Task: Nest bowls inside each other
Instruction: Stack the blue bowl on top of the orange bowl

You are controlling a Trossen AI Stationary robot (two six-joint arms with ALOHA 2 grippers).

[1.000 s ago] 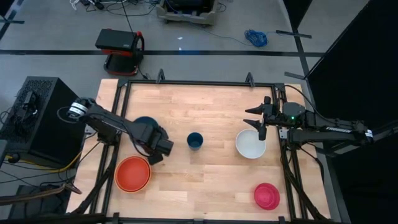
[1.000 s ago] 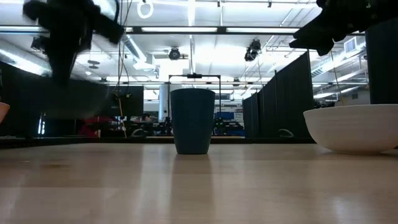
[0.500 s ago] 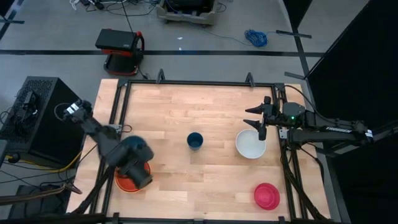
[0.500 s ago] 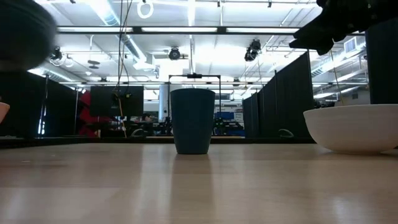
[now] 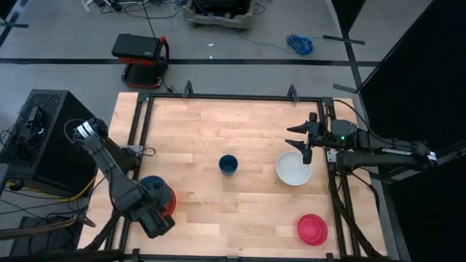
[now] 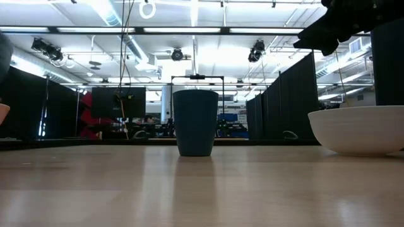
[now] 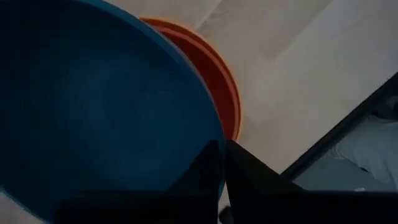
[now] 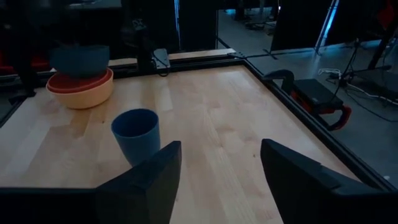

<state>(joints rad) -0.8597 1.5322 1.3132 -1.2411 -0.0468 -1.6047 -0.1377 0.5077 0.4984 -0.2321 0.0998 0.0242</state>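
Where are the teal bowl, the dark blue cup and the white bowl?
teal bowl (image 5: pixel 151 188): high view, its visible inner surface, above the orange stack.
dark blue cup (image 5: pixel 228 164): high view, its open mouth, mid-table.
white bowl (image 5: pixel 293 171): high view, its inside bottom, by the right arm.

Pale, smooth-grained wood across the tabletop (image 5: pixel 247 131), framed in black metal; smooth, softly glossy plastic on white bowl (image 5: pixel 293 169) and dark blue cup (image 6: pixel 195 123).
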